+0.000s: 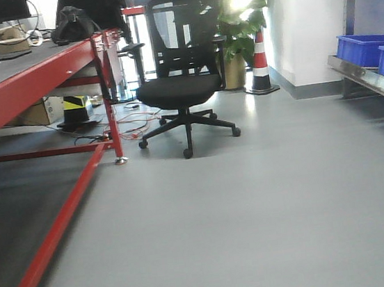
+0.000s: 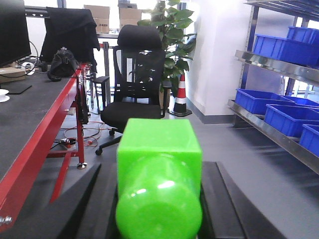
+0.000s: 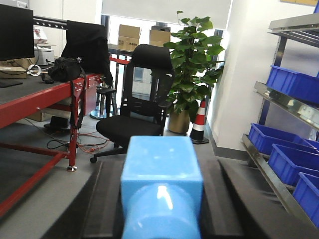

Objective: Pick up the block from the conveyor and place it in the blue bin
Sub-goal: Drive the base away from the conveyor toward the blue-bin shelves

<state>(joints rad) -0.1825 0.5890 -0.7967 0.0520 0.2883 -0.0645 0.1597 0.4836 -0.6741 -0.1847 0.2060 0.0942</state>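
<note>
The left claw (image 2: 159, 194) pinched the green block (image 2: 159, 147); the right claw (image 3: 160, 199) pinched the blue block (image 3: 162, 162). Both blocks were clear of the conveyor (image 2: 30, 124), which lay at 9 o'clock. The blue bins (image 3: 286, 162) lay toward 3 o'clock, judged nearer the right claw.

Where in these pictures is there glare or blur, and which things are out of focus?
Front-facing view: window glare washes out the top of the potted plant; the floor has a pale sheen. Left wrist view: the green block, close to the lens, is soft with small glints. Right wrist view: the blue block is likewise blurred, with one highlight.
</note>
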